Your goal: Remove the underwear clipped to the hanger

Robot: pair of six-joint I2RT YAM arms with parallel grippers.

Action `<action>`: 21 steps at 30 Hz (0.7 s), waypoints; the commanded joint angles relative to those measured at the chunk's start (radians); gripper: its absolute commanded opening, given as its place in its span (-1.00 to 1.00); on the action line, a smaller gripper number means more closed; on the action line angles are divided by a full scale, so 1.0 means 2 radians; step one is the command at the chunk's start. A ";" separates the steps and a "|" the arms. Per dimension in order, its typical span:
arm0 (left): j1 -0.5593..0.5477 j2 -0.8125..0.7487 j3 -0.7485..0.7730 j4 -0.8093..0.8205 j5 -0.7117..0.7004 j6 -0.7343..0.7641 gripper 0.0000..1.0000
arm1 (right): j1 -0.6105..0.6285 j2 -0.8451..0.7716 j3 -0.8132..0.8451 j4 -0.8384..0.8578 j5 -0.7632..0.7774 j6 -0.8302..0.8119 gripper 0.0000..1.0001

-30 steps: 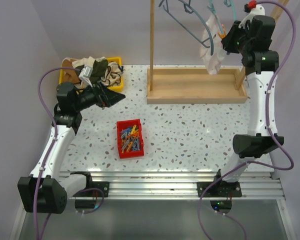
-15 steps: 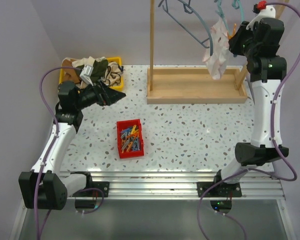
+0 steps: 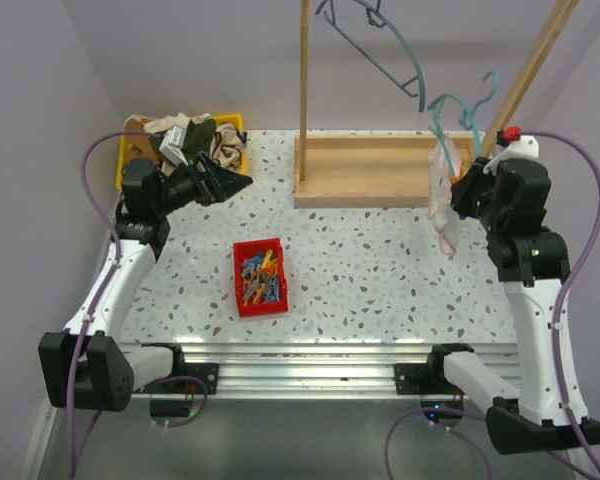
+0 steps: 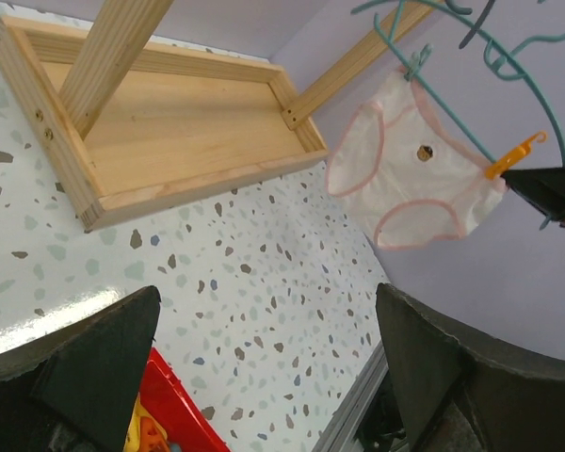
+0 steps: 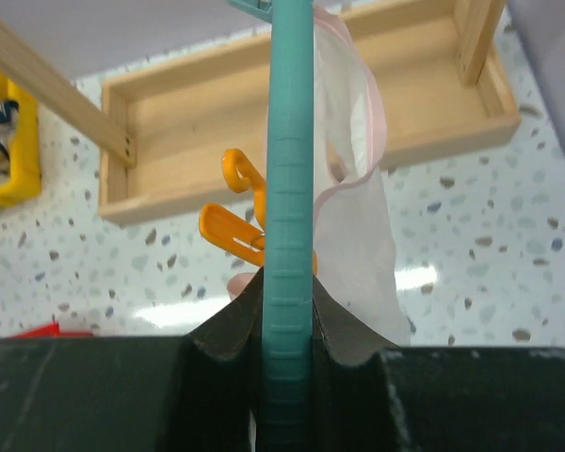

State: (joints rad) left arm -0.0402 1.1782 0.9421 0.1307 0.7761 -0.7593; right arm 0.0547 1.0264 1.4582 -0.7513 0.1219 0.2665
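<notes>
The right end effector [image 5: 289, 294] is seen clamped hard on the bar of the teal hanger [image 5: 289, 141], with its fingers [image 5: 228, 325] pressed in from either side. The underwear [image 4: 410, 174], a white brief edged in pale pink, is hung from that hanger. It is pinned at one corner by an orange peg [image 4: 516, 156] and at the other by what looks like a teal clip [image 4: 415, 64]. In the overhead view the garment is shown dangling in the air just beside the right end effector, near the front edge of the wooden rack base [image 3: 390, 170] and above the speckled surface [image 3: 380, 270].

Over on the other side, the left end effector [image 4: 266, 315] is held with its fingers spread wide apart and nothing between them. It is aimed across the surface toward the hanging brief and is well apart from it. It is positioned just beside the yellow bin [image 3: 130, 153], in which a heap of clothes [image 3: 195, 140] is piled. A red bin [image 3: 260, 277] filled with coloured pegs is set on the surface between the two arms.
</notes>
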 commanded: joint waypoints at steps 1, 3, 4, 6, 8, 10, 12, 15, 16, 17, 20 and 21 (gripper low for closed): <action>-0.031 0.018 0.024 -0.034 -0.026 0.035 1.00 | 0.006 -0.037 -0.072 -0.017 -0.009 0.034 -1.00; -0.054 0.024 0.023 -0.046 -0.038 0.048 1.00 | 0.010 -0.057 -0.127 -0.021 -0.087 0.042 -1.00; -0.076 0.036 0.021 -0.047 -0.042 0.046 1.00 | 0.019 -0.077 -0.145 -0.016 -0.111 0.045 -1.00; -0.109 0.060 0.015 -0.036 -0.038 0.016 1.00 | 0.036 -0.090 -0.178 -0.020 -0.145 0.046 -1.00; -0.128 0.083 0.018 -0.043 -0.036 -0.004 1.00 | 0.062 -0.096 -0.189 -0.042 -0.152 0.039 -1.00; -0.151 0.114 0.018 -0.040 -0.033 -0.030 1.00 | 0.068 -0.108 -0.197 -0.052 -0.169 0.040 -1.00; -0.178 0.136 0.021 -0.022 -0.032 -0.044 1.00 | 0.069 -0.118 -0.208 -0.062 -0.191 0.038 -1.00; -0.208 0.168 0.039 -0.016 -0.036 -0.071 1.00 | 0.069 -0.142 -0.222 -0.064 -0.213 0.034 -1.00; -0.213 0.177 0.044 -0.014 -0.034 -0.080 1.00 | 0.069 -0.148 -0.224 -0.065 -0.214 0.034 -1.00; -0.218 0.188 0.054 -0.011 -0.032 -0.087 1.00 | 0.069 -0.150 -0.225 -0.066 -0.220 0.029 -1.00; -0.234 0.228 0.083 -0.002 -0.025 -0.116 1.00 | 0.069 -0.153 -0.226 -0.064 -0.245 0.019 -1.00; -0.242 0.246 0.091 0.000 -0.025 -0.129 1.00 | 0.072 -0.153 -0.225 -0.064 -0.247 0.014 -1.00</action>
State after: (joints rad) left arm -0.4999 1.6169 1.0431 0.0685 0.7090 -0.9218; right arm 0.1902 0.7227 1.0065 -0.9092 -0.2878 0.3271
